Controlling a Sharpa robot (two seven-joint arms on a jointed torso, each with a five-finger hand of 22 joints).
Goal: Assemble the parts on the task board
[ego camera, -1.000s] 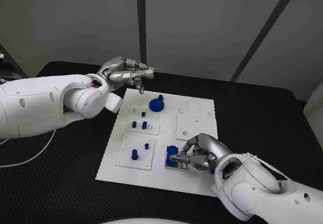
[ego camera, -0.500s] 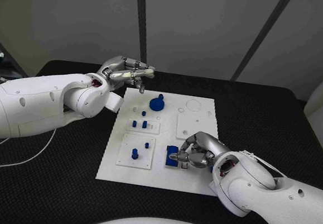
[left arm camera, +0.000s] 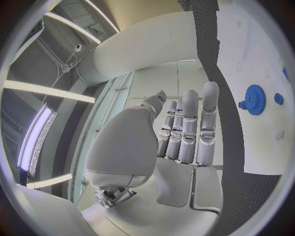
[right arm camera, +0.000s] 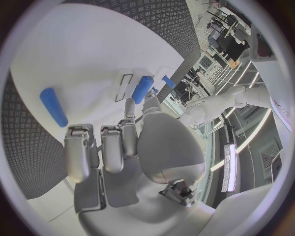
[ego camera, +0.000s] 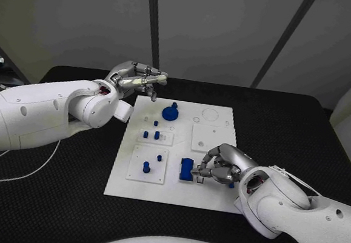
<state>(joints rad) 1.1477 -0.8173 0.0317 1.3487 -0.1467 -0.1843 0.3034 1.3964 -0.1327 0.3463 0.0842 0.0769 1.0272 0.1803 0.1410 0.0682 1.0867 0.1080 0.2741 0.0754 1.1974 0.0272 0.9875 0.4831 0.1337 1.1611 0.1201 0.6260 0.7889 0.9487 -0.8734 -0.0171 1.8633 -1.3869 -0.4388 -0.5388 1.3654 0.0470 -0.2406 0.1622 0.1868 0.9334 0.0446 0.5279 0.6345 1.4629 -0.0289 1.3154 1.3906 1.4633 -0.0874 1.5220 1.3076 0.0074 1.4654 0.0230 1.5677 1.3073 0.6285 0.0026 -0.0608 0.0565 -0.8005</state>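
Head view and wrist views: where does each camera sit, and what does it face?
Head view: on the robot's head, looking down at the task board; both arms, left hand and right hand show.
Left wrist view: behind the left hand, facing past its fingers toward the blue gear.
Right wrist view: behind the right hand, facing the board.
Shared: head and left wrist both show the gear.

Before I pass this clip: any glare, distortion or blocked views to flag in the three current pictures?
Head view: even, dim light, no glare on the task board; the right hand hides part of it. Left wrist view: strong fisheye bending, bright light strips at the rim, the left hand filling the middle. Right wrist view: the same bending, the board edge curving.
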